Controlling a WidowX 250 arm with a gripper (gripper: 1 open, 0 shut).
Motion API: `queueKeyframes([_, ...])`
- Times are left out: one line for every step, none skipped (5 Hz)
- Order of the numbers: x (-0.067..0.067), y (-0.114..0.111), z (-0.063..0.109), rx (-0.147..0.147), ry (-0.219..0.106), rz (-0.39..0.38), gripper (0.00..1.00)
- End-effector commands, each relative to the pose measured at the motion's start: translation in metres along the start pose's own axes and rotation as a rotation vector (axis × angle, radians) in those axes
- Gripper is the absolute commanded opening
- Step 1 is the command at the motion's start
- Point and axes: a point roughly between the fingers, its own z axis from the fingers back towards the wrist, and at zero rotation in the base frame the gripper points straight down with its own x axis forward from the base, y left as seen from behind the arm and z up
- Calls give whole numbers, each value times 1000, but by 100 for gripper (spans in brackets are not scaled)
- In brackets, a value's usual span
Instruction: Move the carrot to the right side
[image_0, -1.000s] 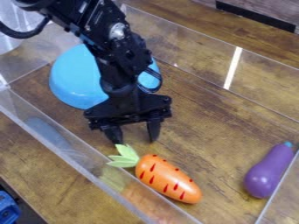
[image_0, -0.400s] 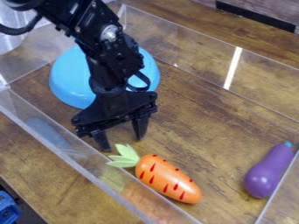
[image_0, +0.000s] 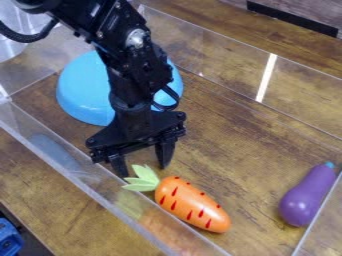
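The orange carrot (image_0: 191, 202) with dark stripes and a yellow-green leafy tip lies on the wooden floor of the clear bin, near its front wall, tip pointing left. My black gripper (image_0: 139, 158) hangs just above and behind the leafy end, fingers pointing down and spread apart, open, with nothing between them.
A purple toy eggplant (image_0: 307, 195) lies at the right, close to the bin's wall. A blue bowl (image_0: 83, 86) sits upside down behind my arm at the left. The clear front wall (image_0: 80, 175) runs diagonally right beside the carrot.
The gripper has shifted left and slightly down toward the carrot's leafy end over the last second. The carrot and eggplant have not moved.
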Motion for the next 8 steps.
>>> queueKeyframes([-9,-5,4,-9,0,64,100])
queueKeyframes([-15,-4,6,-1,3,148,100])
queueKeyframes([-21,-11,6,2,12,170,100])
queueKeyframes([-28,-17,6,5,20,189,100])
queueKeyframes([-24,-27,5,8,30,186,100])
queueKeyframes([-18,-36,3,10,42,187,100])
queueKeyframes([-13,-45,2,12,50,187,100])
queueKeyframes([-14,-49,1,14,54,206,100])
